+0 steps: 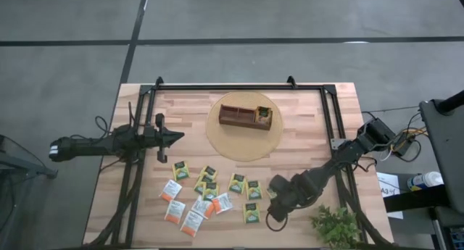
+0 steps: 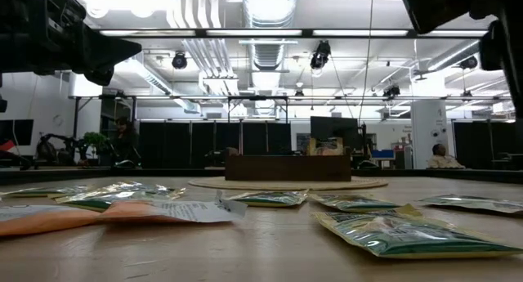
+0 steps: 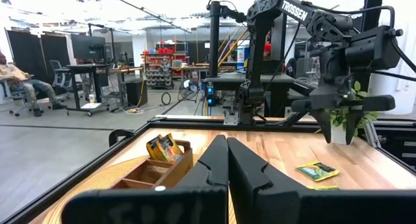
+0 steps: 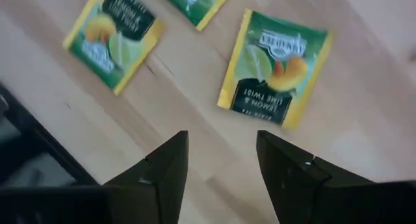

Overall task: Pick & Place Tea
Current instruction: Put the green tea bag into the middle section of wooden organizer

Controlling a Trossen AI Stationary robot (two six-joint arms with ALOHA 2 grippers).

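Several tea packets (image 1: 210,196) lie flat on the near half of the table, some white-and-orange, some yellow-green. A brown wooden tray (image 1: 245,117) sits on a round mat (image 1: 217,138); its right compartment holds yellow-green packets (image 3: 164,147). My right gripper (image 4: 221,165) points down, open, above the right end of the scatter. A yellow-green packet (image 4: 273,71) lies on the wood just beyond its fingertips, clear of them. My left gripper (image 1: 177,136) hovers level at the table's left, shut (image 3: 227,165) on nothing.
A black metal frame (image 1: 239,87) runs along the table's edges. A small green plant (image 1: 335,225) stands at the near right corner, close to my right arm. Two more yellow-green packets (image 4: 114,39) lie farther off beneath the right gripper. Bare wood lies between the mat and the scatter.
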